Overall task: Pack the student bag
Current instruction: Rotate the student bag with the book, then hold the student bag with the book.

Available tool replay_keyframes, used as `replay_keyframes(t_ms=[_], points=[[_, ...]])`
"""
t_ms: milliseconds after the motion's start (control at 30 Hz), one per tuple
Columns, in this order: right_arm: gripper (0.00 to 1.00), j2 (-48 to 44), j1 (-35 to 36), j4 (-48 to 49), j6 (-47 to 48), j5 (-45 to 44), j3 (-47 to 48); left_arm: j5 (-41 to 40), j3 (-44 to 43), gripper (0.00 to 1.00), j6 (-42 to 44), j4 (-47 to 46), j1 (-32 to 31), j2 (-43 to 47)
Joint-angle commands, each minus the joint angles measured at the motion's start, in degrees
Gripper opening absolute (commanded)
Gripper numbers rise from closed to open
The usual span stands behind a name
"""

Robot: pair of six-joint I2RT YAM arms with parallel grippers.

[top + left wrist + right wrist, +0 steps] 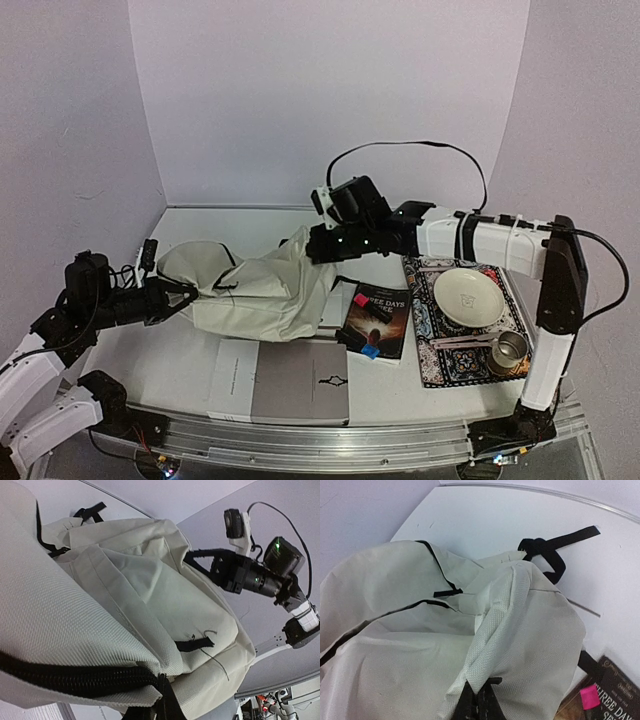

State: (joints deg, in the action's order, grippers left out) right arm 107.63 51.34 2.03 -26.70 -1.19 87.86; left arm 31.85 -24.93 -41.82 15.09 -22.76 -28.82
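The student bag (255, 290), a soft cream backpack with black zippers and straps, lies on its side across the middle of the table. My left gripper (186, 296) is shut on the bag's left end. In the left wrist view the bag (150, 595) fills the frame, and the gripper (167, 702) pinches the fabric next to a black zipper. My right gripper (318, 246) is shut on the bag's right edge and lifts it. Seen from the right wrist, the gripper (482, 700) clamps a raised fold of the bag (395, 645).
A dark book (380, 320) with a pink block (360, 298) and a blue block (370, 351) on it lies right of the bag. A grey notebook (285, 385) sits in front. A patterned mat (440, 365) carries a plate (468, 297) and a metal cup (511, 350).
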Motion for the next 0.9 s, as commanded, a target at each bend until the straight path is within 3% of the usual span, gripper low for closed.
replay_keyframes(t_ms=[0, 133, 233, 367, 467, 600, 867], points=[[0.0, 5.88, -2.39, 2.13, 8.16, 5.1, 9.06, 8.74, -1.57, 0.0, 0.0, -3.06, -0.18, 2.72], [0.0, 12.31, -3.09, 2.01, 8.87, 6.89, 15.78, 8.96, 0.58, 0.0, -2.56, -3.07, -0.31, 4.83], [0.01, 15.46, -3.49, 1.56, 7.55, 7.65, 19.11, 8.29, 1.84, 0.17, -3.48, -2.97, -0.3, 6.04], [0.39, 13.53, -3.77, 0.46, 4.7, 8.36, 16.61, 4.86, 0.62, 0.47, -0.94, 1.13, -0.28, 5.04], [0.54, 8.35, -3.77, 0.34, 1.65, 7.63, 10.47, 0.18, -2.22, 0.63, 3.92, 7.34, -0.2, 2.42], [0.65, 1.17, -3.74, 0.33, -4.48, 8.02, 0.96, -4.65, -6.94, 0.72, 8.92, 13.31, -0.23, -3.18], [0.79, -7.94, 0.78, 9.43, -18.03, 13.28, -16.71, -8.33, -17.44, 0.75, 12.49, 20.77, -0.34, -13.4]])
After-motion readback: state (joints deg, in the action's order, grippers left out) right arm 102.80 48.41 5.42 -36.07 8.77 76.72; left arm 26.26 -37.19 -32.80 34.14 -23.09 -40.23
